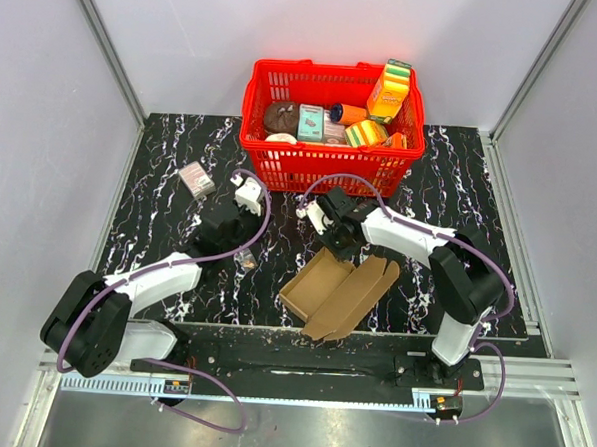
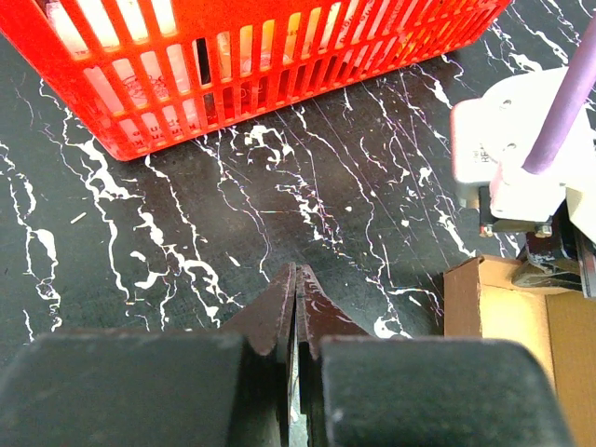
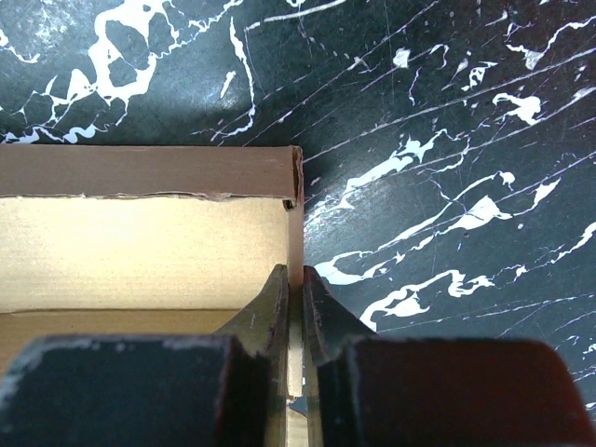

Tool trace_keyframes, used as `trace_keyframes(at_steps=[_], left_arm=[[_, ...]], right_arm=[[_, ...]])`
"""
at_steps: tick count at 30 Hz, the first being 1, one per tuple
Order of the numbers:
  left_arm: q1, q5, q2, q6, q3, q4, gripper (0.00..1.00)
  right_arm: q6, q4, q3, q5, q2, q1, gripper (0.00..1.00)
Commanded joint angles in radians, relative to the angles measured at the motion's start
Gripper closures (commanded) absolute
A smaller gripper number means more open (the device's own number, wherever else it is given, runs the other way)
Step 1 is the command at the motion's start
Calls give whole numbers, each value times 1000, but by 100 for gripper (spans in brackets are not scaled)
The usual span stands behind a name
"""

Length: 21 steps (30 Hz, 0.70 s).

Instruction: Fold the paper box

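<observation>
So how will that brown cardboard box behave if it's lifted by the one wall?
Probably light: the paper box is thin cardboard, open and empty. Likely floppy: its unfolded lid panel hangs off a crease and could swing. The right gripper pinches just one thin wall, so that wall may bend or slip out.

paper box [image 3: 140, 251] cut off at right edge, red basket [image 2: 149, 130] cropped at top, contents blurred
</observation>
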Motion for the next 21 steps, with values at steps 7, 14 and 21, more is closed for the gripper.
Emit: trace_keyframes(at_steps=[7, 14, 21], left_arm=[[9, -69, -25, -16, -5, 61, 100], [20, -104, -51, -27, -23, 68, 100], [31, -138, -71, -44, -43, 79, 100]], right_arm=[[-14, -8, 20, 28, 26, 20, 100], [-88, -83, 83, 77, 60, 28, 100], [-175, -72, 99, 50, 9, 34, 100]])
